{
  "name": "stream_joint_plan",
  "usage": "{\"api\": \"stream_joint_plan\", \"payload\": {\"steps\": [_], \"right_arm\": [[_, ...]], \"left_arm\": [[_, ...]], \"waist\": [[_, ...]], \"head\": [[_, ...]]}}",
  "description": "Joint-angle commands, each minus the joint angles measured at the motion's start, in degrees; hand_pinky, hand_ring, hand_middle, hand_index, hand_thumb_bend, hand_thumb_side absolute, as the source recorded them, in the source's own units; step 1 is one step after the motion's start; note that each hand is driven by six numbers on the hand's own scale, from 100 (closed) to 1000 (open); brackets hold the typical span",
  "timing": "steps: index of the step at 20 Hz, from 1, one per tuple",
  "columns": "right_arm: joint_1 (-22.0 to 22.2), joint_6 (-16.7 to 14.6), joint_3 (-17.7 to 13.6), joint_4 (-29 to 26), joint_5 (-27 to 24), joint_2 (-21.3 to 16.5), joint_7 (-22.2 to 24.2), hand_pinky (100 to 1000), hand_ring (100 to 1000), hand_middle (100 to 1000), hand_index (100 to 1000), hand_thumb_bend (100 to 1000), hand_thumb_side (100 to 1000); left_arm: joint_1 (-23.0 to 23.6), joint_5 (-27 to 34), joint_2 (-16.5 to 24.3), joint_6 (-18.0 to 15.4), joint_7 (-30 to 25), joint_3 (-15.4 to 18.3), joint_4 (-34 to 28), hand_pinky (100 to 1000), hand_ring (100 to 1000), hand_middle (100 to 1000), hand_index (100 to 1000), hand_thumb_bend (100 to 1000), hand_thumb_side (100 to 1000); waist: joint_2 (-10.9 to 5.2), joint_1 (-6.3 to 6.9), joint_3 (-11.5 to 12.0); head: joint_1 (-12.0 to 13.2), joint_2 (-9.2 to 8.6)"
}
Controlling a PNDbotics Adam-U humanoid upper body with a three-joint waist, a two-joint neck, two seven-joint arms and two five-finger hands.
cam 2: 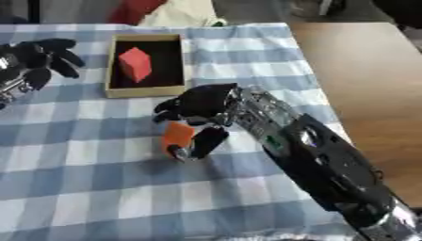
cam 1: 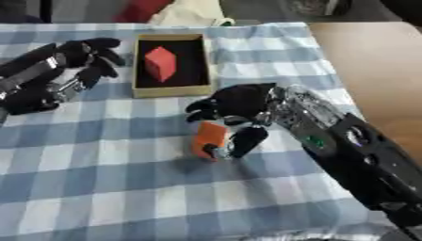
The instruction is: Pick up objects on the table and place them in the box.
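The table (cam 1: 387,66) shows bare tan wood along its right edge, while the rest is covered by a blue-and-white checked cloth (cam 1: 107,188) spread flat from the far edge toward the near one. On the cloth, close to the far edge and left of the table's middle, sits a shallow tan box (cam 1: 171,90) with a black inside, its long sides running toward the far edge; a red block (cam 1: 161,63) lies in it. Nearer the table's middle, just in front of the box, an orange block (cam 1: 208,138) stands on the cloth.
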Motion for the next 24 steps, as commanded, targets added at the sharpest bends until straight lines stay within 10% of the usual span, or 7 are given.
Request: {"api": "stream_joint_plan", "payload": {"steps": [1, 14, 24], "right_arm": [[-0.8, -0.3, -0.2, 0.5, 1.6, -0.1, -0.5, 881, 885, 986, 1000, 163, 925], [-0.6, 0.3, -0.8, 0.8, 4.1, -0.7, -5.2, 836, 674, 549, 1000, 195, 613], [-3.8, 3.0, -1.7, -3.3, -1.6, -6.1, -6.7, 836, 674, 526, 1000, 198, 558]], "left_arm": [[-0.5, 0.0, 0.5, 0.0, -0.3, 0.2, -0.4, 753, 728, 779, 1000, 100, 929], [0.0, -0.1, 0.3, 0.4, -0.6, 0.3, -0.3, 748, 723, 780, 1000, 100, 944], [0.4, 1.5, 0.3, 0.7, -0.8, 1.0, -2.0, 747, 720, 778, 1000, 100, 916]], "waist": [[-0.95, 0.10, 0.0], [-0.86, -0.08, 0.0], [-1.13, -0.61, 1.3]], "head": [[-0.2, 0.31], [-0.3, 0.30], [-0.5, 0.03]]}}
